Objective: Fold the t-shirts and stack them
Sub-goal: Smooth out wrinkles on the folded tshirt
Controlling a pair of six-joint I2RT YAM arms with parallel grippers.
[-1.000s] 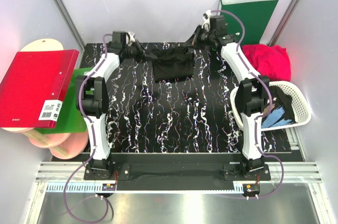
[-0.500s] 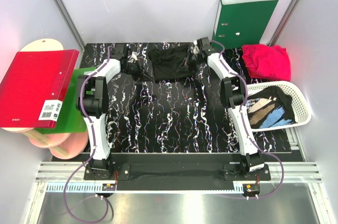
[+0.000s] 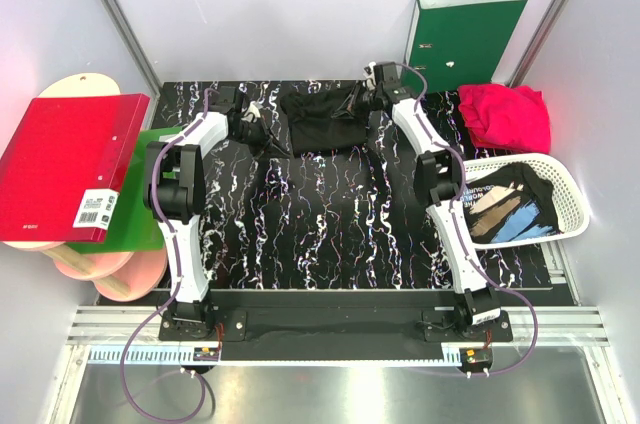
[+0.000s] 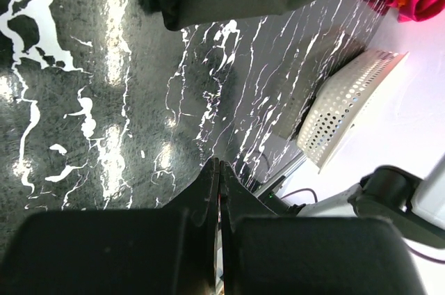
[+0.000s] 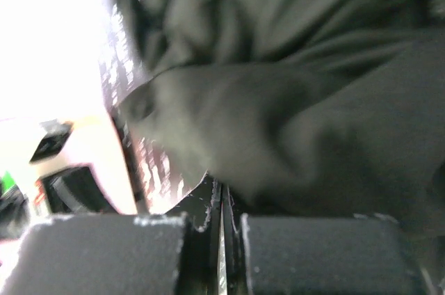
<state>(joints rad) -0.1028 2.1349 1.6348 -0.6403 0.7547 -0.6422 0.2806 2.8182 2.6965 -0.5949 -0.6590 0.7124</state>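
Broadly: black white-veined counter (image 3: 330, 234) under both arms. At its far middle edge, black soft-cloth t-shirt (image 3: 318, 122), bunched into a rough slab, not laid flat. Off the far right corner, crumpled plain crimson-pink t-shirt (image 3: 505, 114). Nearer on the right, white plastic lattice basket (image 3: 570, 189) holding a black t-shirt with tan and blue print (image 3: 505, 212).

Handling, as judged: light, limp, no stiffness. Likely to sag and trail if lifted by one point, and to slide readily on the glossy counter. Best taken at two well-apart points on the edge, shoulders or hem corners, pinching one layer only, so as to spread it before folding.

Near the bundle's left side but apart from it, left claw (image 3: 266, 132): in the wrist view, pressed fully together with nothing between. At the bundle's right edge, against the cloth, right claw (image 3: 357, 106): closed too, with cloth bulging over the tips. Cannot tell whether a thin fold is nipped.
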